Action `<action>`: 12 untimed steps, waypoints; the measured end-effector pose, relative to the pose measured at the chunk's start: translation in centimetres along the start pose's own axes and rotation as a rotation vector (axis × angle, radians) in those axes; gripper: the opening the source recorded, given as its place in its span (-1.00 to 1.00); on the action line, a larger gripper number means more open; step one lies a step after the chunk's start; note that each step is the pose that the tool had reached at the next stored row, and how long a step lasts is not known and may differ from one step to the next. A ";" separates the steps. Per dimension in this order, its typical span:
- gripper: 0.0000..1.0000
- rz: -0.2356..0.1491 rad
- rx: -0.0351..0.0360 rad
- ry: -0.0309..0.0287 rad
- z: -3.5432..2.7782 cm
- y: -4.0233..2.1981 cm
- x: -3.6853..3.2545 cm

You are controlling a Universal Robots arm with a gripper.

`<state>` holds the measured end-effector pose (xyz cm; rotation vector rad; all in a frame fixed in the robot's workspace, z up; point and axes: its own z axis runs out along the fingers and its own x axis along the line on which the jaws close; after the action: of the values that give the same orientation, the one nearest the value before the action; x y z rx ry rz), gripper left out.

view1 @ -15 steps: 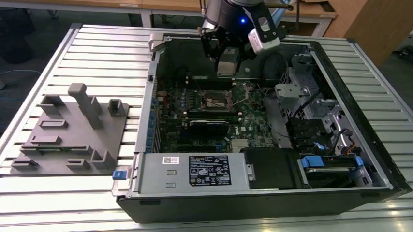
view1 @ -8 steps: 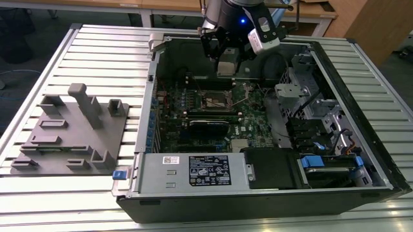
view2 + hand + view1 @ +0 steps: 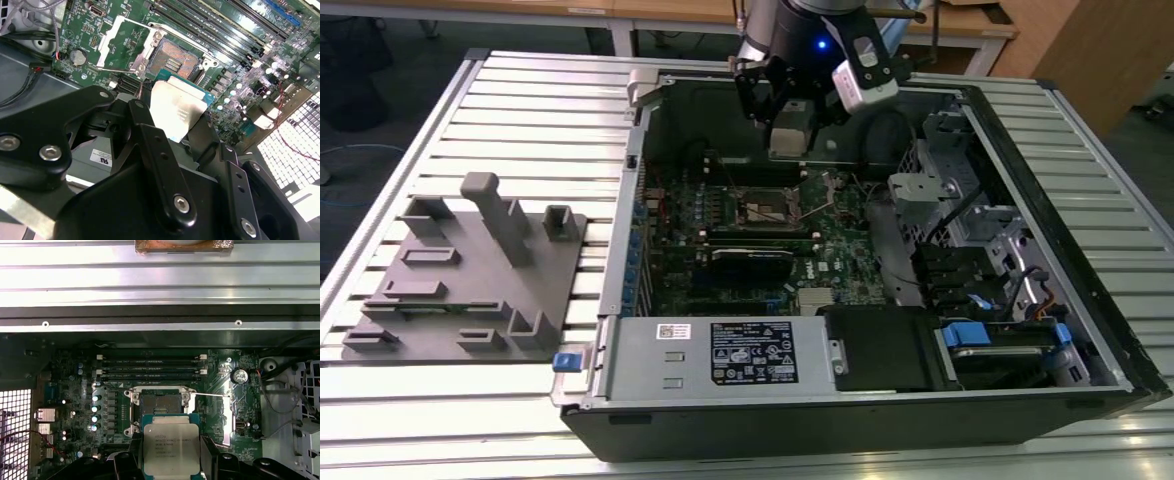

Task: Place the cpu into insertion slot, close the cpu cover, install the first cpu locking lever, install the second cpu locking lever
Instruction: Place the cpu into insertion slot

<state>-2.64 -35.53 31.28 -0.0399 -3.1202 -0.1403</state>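
Observation:
My gripper [image 3: 171, 456] is shut on the cpu [image 3: 171, 445], a flat silver-grey square chip pinched at two opposite edges between the black fingers [image 3: 131, 452]. In the second wrist view the cpu [image 3: 176, 107] hangs tilted in the gripper [image 3: 175, 122], a little above and to one side of the insertion slot [image 3: 172, 57]. The insertion slot [image 3: 160, 407] is uncovered, its dark contact field showing. The cpu cover [image 3: 120, 42], a silvery frame, stands flipped open beside the slot. In the exterior view the gripper [image 3: 787, 148] hovers above the insertion slot [image 3: 767, 208] inside the open computer case.
Long black memory slots [image 3: 150, 367] run beside the socket. A long black card [image 3: 754, 262] sits lower on the green board. Cables and a metal drive cage [image 3: 947, 200] crowd the exterior view's right. A grey fixture block [image 3: 467, 270] lies on the slatted table at the left.

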 end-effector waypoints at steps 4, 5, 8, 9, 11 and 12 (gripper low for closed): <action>0.08 0.000 0.0006 0.0003 0.25 -0.02 0.00; 0.08 0.000 0.0007 0.0003 0.25 -0.03 0.00; 0.08 0.000 0.0005 0.0002 0.27 -0.03 0.00; 0.08 0.000 0.0005 0.0002 0.27 -0.03 0.00; 0.08 0.000 0.0000 0.0000 0.37 -0.03 -0.01; 0.08 0.000 0.0003 0.0001 0.41 -0.04 -0.01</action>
<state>-2.64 -35.53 30.87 -0.0400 -3.1201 -0.1398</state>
